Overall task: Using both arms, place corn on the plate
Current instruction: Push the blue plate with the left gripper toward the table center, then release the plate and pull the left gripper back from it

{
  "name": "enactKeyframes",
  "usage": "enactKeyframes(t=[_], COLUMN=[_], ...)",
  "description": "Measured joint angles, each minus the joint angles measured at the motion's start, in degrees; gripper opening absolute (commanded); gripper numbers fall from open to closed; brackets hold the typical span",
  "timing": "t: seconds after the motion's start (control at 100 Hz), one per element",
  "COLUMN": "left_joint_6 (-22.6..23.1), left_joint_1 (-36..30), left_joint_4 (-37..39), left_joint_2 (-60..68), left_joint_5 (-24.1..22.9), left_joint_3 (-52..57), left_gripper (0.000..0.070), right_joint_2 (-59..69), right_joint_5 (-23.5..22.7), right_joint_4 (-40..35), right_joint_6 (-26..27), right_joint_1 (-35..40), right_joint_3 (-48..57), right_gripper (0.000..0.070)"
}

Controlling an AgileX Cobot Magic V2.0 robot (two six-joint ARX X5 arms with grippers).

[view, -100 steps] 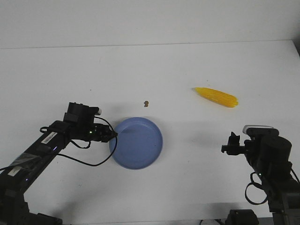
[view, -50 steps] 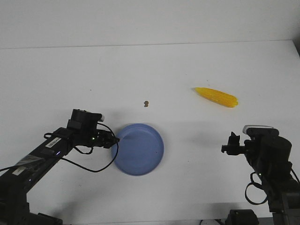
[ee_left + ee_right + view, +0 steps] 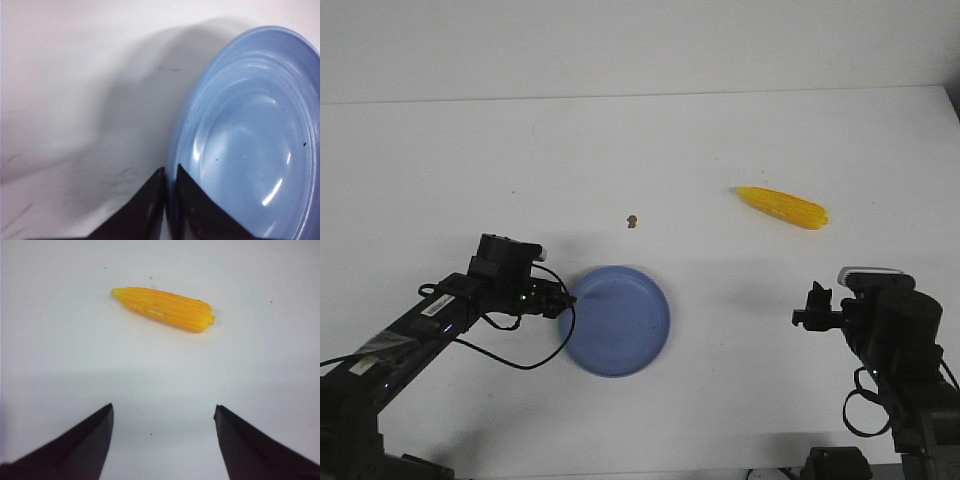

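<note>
Corn (image 3: 782,207) lies on the white table (image 3: 720,130) to your right of centre, well apart from the plate (image 3: 617,320) and farther from the robot than it; its pointed end faces the left side, its blunt end the right. In the right wrist view you see the same cob (image 3: 162,308) lying flat, ahead of the right gripper (image 3: 163,412); that gripper's two fingers stand wide apart with nothing between them, bare table showing in the gap. In the front view the right gripper (image 3: 808,311) sits low at the right side, nearer the robot than the corn and not touching it. Your left gripper (image 3: 560,296) is at the plate's left rim; in the left wrist view its fingers (image 3: 192,210) are pinched on the blue rim (image 3: 175,150), one finger outside and one inside the plate, so it is clamped on the plate. A tiny brown speck (image 3: 633,220) rests on the table beyond the plate.
</note>
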Motion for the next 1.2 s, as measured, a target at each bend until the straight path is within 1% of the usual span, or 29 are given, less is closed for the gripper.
enactKeyframes(t=[0.56,0.71,0.91,0.96,1.01,1.07,1.16,1.2], left_joint_6=[0.0,0.0,0.0,0.0,0.0,0.0,0.0,0.0], left_joint_1=[-0.5,-0.5,-0.5,-0.5,-0.5,-0.5,-0.5,-0.5], left_joint_4=[0.4,0.4,0.8,0.8,0.8,0.8,0.8,0.8], left_joint_2=[0.0,0.0,0.0,0.0,0.0,0.0,0.0,0.0], left_joint_5=[-0.7,-2.2,-2.3,-2.3,-2.3,-2.3,-2.3,-2.3], left_joint_3=[-1.3,-1.4,-2.1,-2.1,-2.1,-2.2,-2.2,-2.2], left_gripper=[0.0005,0.0012,0.0019,0.0042,0.0099,0.0149,0.0186,0.0187], right_joint_2=[0.0,0.0,0.0,0.0,0.0,0.0,0.0,0.0], right_joint_5=[0.0,0.0,0.0,0.0,0.0,0.0,0.0,0.0], right_joint_4=[0.0,0.0,0.0,0.0,0.0,0.0,0.0,0.0], right_joint_6=[0.0,0.0,0.0,0.0,0.0,0.0,0.0,0.0], right_joint_1=[0.0,0.0,0.0,0.0,0.0,0.0,0.0,0.0], right_joint_3=[0.0,0.0,0.0,0.0,0.0,0.0,0.0,0.0], right_gripper=[0.0428,0.0428,0.0428,0.0428,0.0428,0.0428,0.0428,0.0428])
